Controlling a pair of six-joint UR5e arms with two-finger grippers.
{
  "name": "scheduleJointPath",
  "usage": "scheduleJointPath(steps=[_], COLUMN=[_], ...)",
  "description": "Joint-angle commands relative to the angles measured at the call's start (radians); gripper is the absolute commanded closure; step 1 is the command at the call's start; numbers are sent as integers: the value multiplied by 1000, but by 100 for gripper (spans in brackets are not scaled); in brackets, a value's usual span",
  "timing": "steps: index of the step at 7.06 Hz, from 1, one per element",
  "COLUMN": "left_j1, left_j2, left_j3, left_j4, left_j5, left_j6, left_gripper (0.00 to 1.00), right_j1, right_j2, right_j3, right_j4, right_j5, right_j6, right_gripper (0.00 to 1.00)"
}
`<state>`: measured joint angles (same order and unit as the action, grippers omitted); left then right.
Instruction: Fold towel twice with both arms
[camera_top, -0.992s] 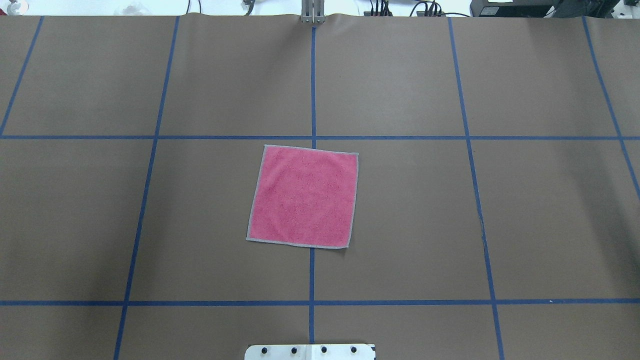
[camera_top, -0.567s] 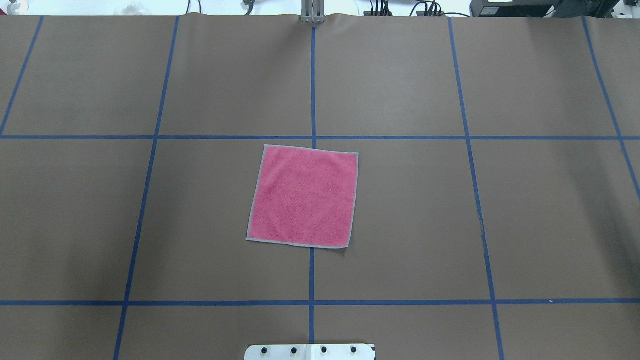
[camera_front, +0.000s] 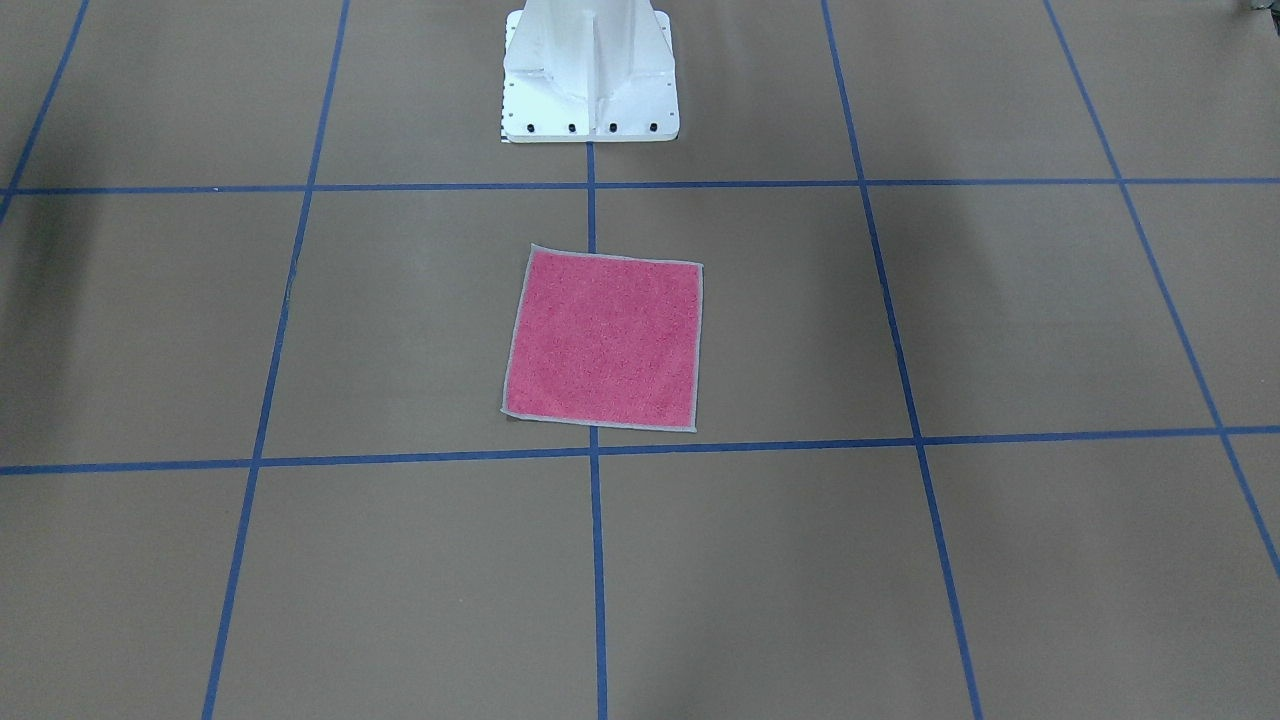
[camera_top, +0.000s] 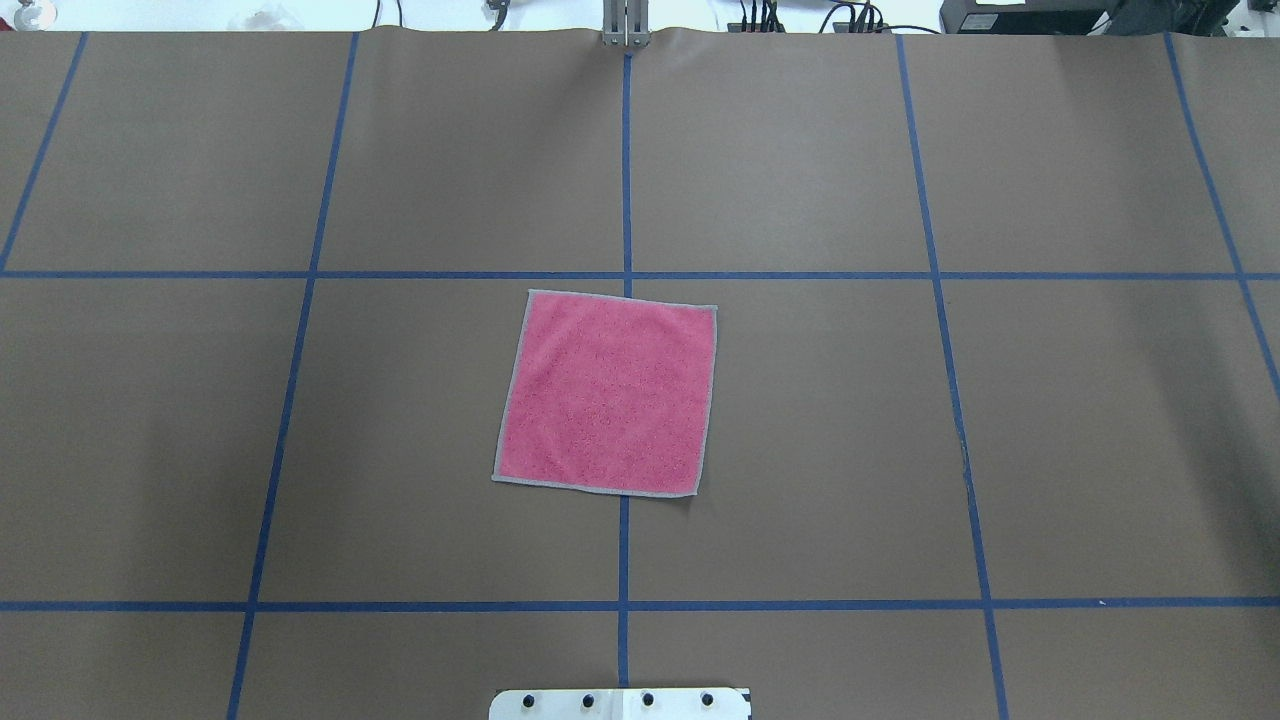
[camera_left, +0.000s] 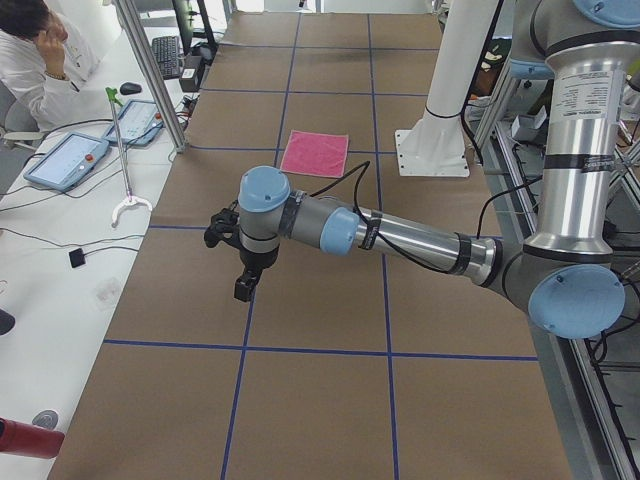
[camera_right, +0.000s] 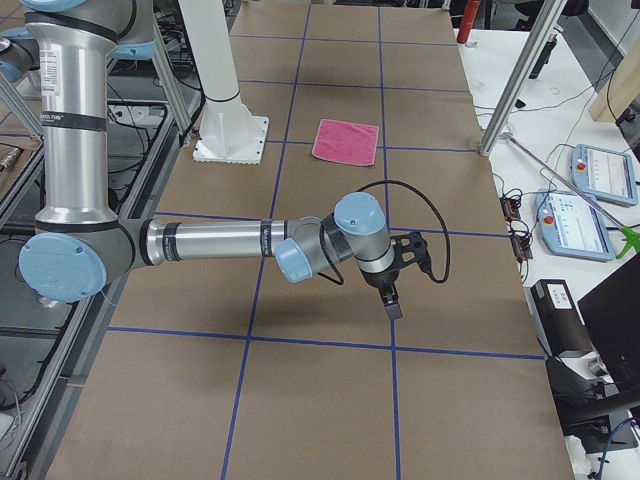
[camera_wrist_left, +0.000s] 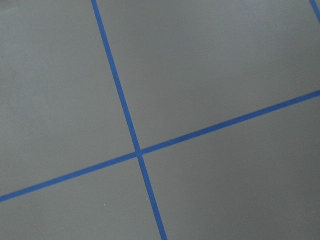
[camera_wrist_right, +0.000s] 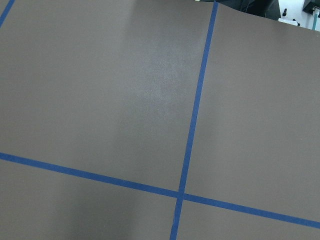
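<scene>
Front-facing view: the towel (camera_front: 602, 340) is lying flat and pink side up on the bench (camera_front: 1000, 320), just in front of the pedestal (camera_front: 590, 75). No fold is showing, so both folds are waiting to be done.

Overhead view: it is giving the same picture, again without arms.

Left side view: only here is the left hand (camera_left: 243, 288) showing. It is hanging over the bench, well apart from the pedestal and holding no towel. It is wide open.

Right side view: the right hand (camera_right: 394, 300) is hanging likewise, wide open too.

Wrist views: both are showing bench and blue tape (camera_wrist_left: 140, 152), the right one also some equipment beyond the bench's edge.
</scene>
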<state>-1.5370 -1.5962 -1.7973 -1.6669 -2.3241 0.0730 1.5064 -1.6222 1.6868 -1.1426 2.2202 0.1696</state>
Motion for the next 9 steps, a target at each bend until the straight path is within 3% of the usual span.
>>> scheduleJointPath(steps=[1,2,4,7,9], left_j1=[1,1,107,323,455], left_j2=[-13,-13,-39,-126,-154], left_j3=[21,19,7,3,1], left_j4=[-154,-192,-221,-328,-454], left_j5=[-4,-6,-5,3,49], left_j6=[-19,-33,-102,-519,-912], left_gripper=[0,0,0,0,0], right_j1=[0,-2,-36,-222,-357], right_j2=[1,1,5,33,70], right_j3=[-4,0,5,10,92], right_j4=[3,18,75,284,297], right_j5=[42,80,104,93,29], right_j6=[23,33,138,553,806], right_gripper=[0,0,0,0,0])
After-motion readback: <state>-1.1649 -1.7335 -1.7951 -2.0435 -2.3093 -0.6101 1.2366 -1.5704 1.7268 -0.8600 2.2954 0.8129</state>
